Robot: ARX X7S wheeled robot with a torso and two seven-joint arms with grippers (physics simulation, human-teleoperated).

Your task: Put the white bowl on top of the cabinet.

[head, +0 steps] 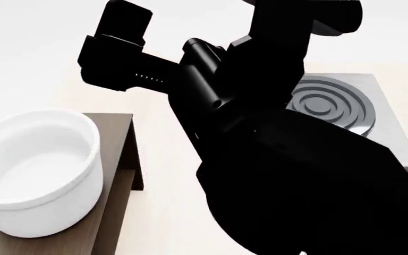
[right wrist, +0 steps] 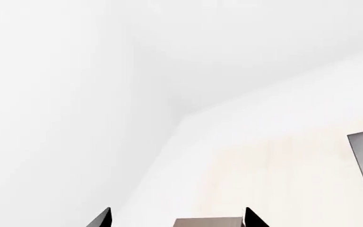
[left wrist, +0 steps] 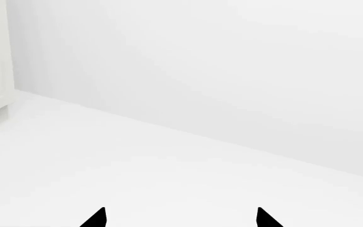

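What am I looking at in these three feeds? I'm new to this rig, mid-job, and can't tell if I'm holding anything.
The large picture comes from the robot's head camera, looking down. The black mass filling it is one of the robot's arms; which one is unclear. The white bowl already sits on the dark brown cabinet, and behind the arm lies the grey stove plate. The other two pictures come from cameras near each gripper. The left gripper and right gripper show only black fingertips spread apart, with nothing between them, so you hold nothing.
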